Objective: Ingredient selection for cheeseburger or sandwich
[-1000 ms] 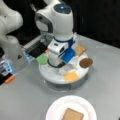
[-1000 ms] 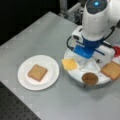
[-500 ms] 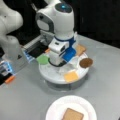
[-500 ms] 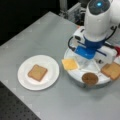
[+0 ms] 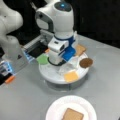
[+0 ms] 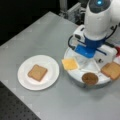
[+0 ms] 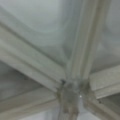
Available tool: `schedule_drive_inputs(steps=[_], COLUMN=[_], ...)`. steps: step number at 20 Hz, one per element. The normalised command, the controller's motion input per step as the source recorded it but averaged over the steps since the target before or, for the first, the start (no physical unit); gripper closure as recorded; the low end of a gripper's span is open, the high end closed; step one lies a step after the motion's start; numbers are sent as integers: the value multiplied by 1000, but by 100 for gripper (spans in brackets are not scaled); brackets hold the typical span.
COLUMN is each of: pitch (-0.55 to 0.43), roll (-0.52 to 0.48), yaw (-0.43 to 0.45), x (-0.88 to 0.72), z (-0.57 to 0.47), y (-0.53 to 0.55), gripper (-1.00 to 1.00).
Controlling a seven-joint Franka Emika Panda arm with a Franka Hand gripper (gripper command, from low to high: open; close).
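A grey worktop [image 6: 42, 35] fills both front views, with black darkness behind it and a second white robot body at a front view's left [image 5: 10, 27]. On the worktop stands a white round divided tray [image 5: 53, 75] and, nearer the camera, a white paper plate [image 6: 51, 75] carrying one toast square [image 6: 37, 72]. The arm's wrist hangs low over the tray's middle, so the gripper [image 5: 58, 62] is hidden behind its own housing and I cannot tell whether it is spread or closed, or whether it holds anything. Around the tray lie the cheese square [image 6: 69, 64], the round patty [image 6: 89, 78] and the other toast square [image 6: 111, 70]. The green lettuce piece [image 5: 42, 59] shows only in a front view, at the tray's left rim; elsewhere the arm covers it. The wrist view shows nothing but the tray's white dividers [image 7: 75, 82] meeting at a hub, very close, with no food in sight.
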Motion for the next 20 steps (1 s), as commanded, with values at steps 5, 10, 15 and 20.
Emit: schedule_drive_inputs(steps=[5, 10, 15, 20], pitch=[-91, -101, -111, -133], roll=[-26, -17, -13, -21], yaw=[-102, -90, -81, -71], x=[-165, -162, -163, -153], z=[-94, -103, -106, -140], y=[36, 46, 35, 21], gripper=[-100, -100, -100, -100])
